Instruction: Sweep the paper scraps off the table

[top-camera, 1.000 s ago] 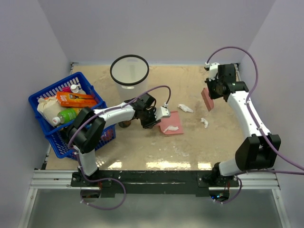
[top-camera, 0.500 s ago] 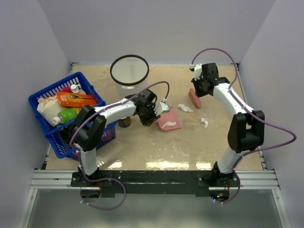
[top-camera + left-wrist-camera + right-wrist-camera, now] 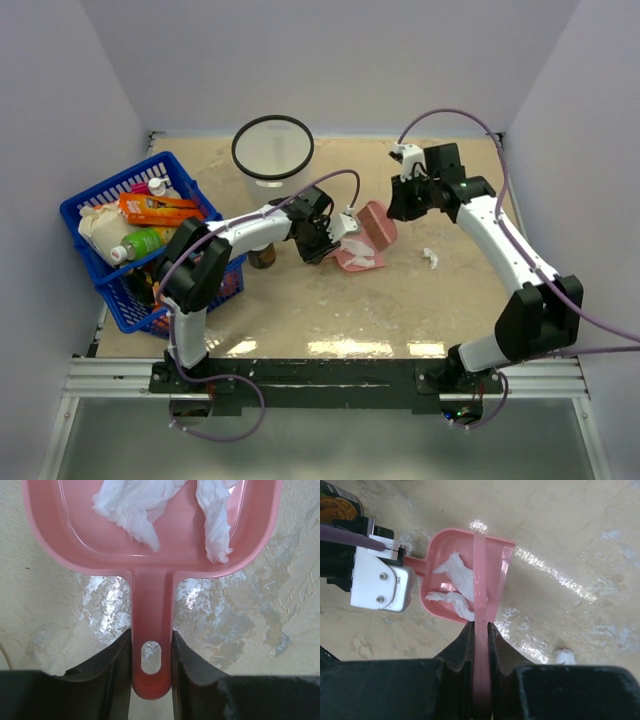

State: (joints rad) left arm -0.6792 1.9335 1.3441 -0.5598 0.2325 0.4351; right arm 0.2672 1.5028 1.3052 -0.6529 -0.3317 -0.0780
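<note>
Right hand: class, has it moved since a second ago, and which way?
Yes. In the top view the right hand, gripping the pink brush, has moved left from the far right corner of the table toward the bin, reaching the dustpan.

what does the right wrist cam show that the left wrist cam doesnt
Only right wrist: the right gripper shut on a pink brush, and one loose paper scrap on the table. Only left wrist: the left gripper clamped on the dustpan handle, seen close. Both: the pink dustpan holding two paper scraps.
</note>
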